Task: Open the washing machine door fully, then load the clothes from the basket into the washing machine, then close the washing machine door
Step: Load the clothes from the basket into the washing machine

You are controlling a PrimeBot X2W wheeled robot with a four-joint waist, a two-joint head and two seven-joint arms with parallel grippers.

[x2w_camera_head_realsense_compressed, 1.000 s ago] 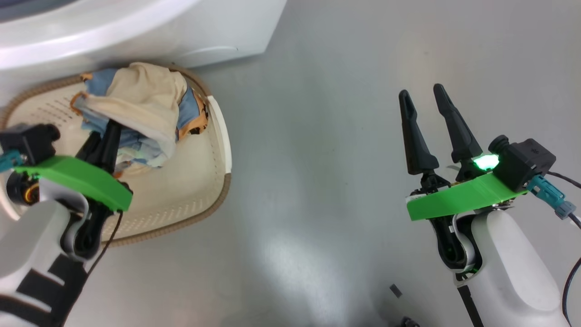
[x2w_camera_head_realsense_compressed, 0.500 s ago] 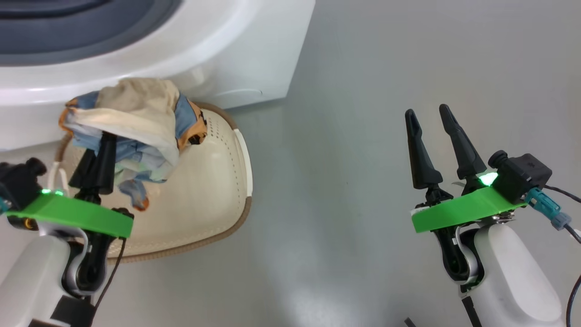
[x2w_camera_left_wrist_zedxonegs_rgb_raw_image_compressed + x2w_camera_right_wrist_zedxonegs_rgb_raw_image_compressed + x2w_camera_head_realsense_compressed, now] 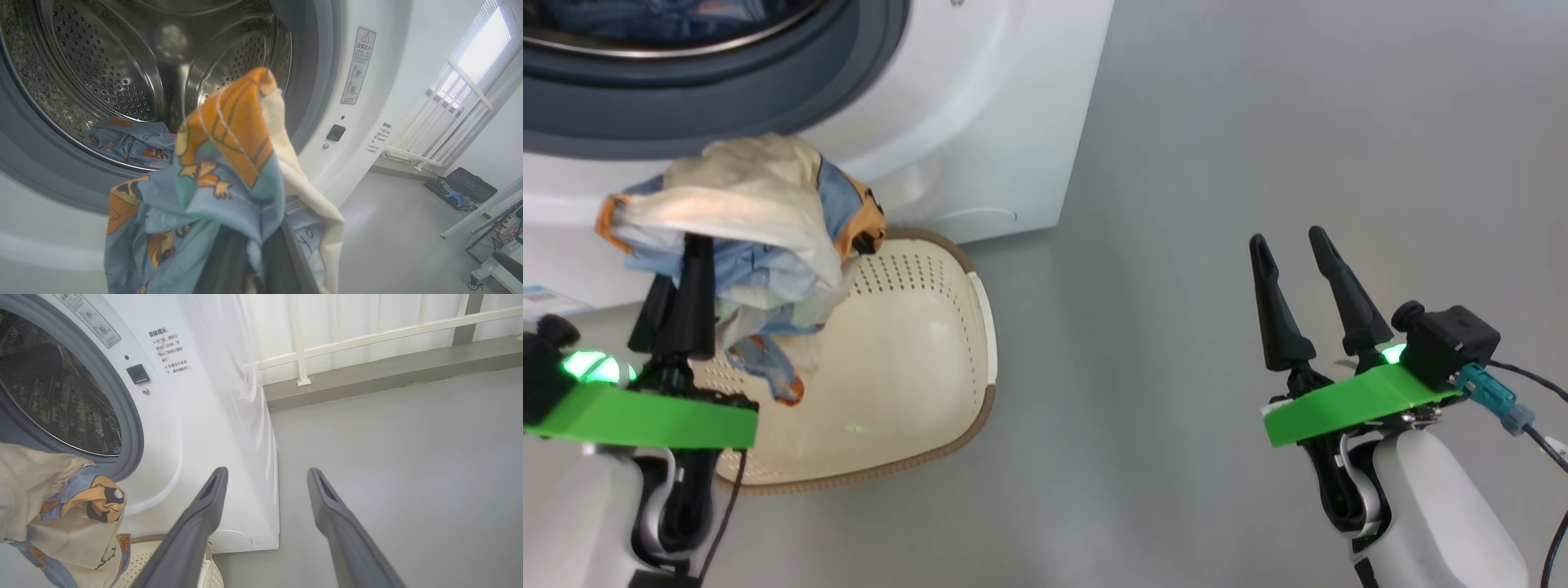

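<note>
On the floor against the front of the washing machine stands the basket, and over its left end the left gripper holds a bundle of the clothes. Its jaws are pinched fully together on the fabric, with blue printed and cream cloth draped over the fingertips and a tail hanging down toward the basket's inside. From the left wrist view the bundle sits just before the grey gasket, level with the lower part of the steel drum, where another printed piece lies. The right gripper stands spread wide and holds nothing, over bare floor well to the right of the basket.

The step in hand appears to be carrying this bundle into the drum. To do it well, the arm should rise enough for the dangling tail to clear the gasket lip, then reach deep past it before letting go. The jaws should open wide and draw back straight, so the cloth slides off rather than following the fingers out. Nothing should be left lying across the gasket, since the door must shut on it later. This may be the last bundle, though the arm hides part of the basket.
</note>
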